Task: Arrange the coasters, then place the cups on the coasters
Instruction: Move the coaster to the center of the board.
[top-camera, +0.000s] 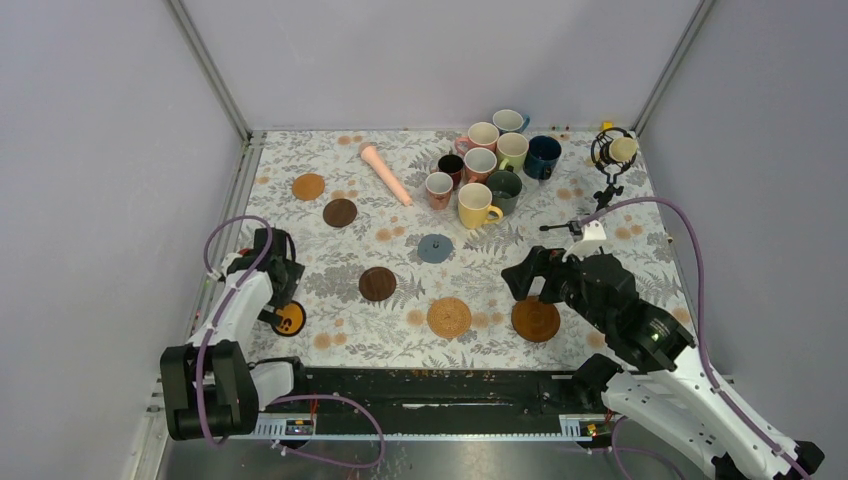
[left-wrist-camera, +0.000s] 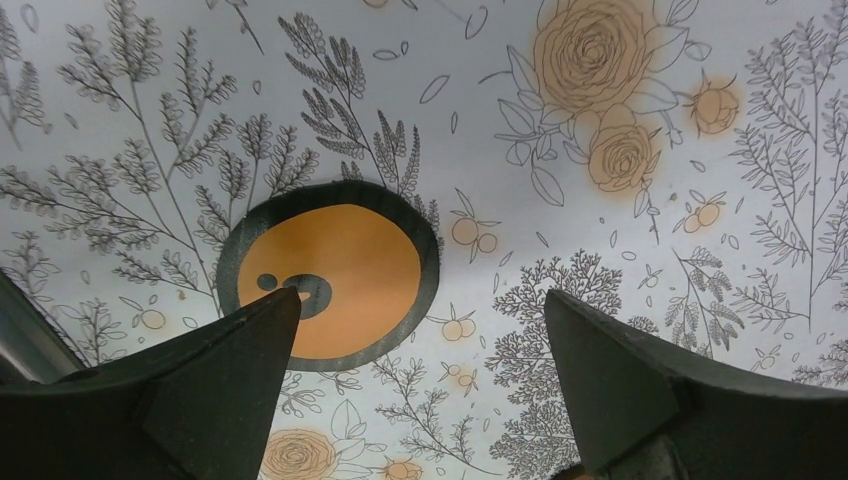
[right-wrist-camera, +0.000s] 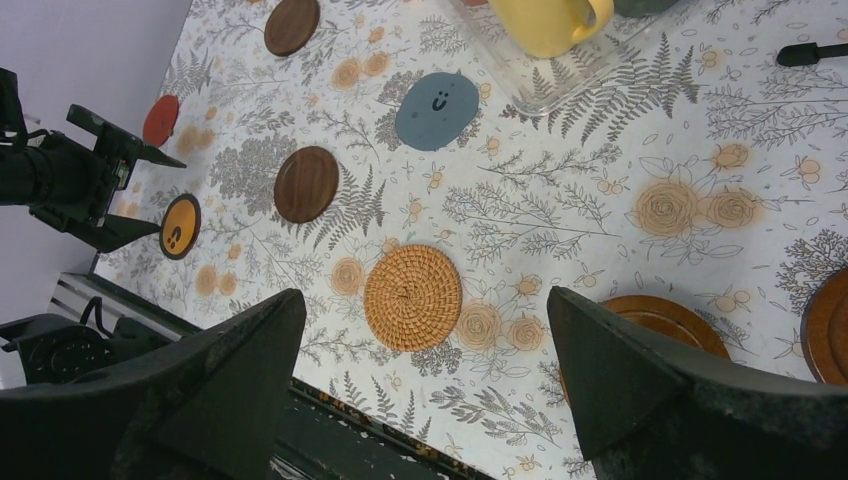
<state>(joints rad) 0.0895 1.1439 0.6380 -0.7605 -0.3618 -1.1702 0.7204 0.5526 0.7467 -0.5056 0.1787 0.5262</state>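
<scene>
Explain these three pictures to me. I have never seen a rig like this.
Two robot arms stand at the near edge of a flowered table. The wide picture looks down from above: left arm, right arm. The other two come from cameras on each wrist, so the dark wedges are the left fingers and right fingers, both open and holding nothing. On the table lie round coasters; cups cluster at the far side, flanked by a pink stick and a microphone.

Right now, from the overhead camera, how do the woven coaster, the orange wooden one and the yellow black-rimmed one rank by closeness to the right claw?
1. orange wood coaster, right by the right gripper.
2. tan woven coaster, further left, near middle.
3. yellow black-rimmed coaster, far left side.
</scene>
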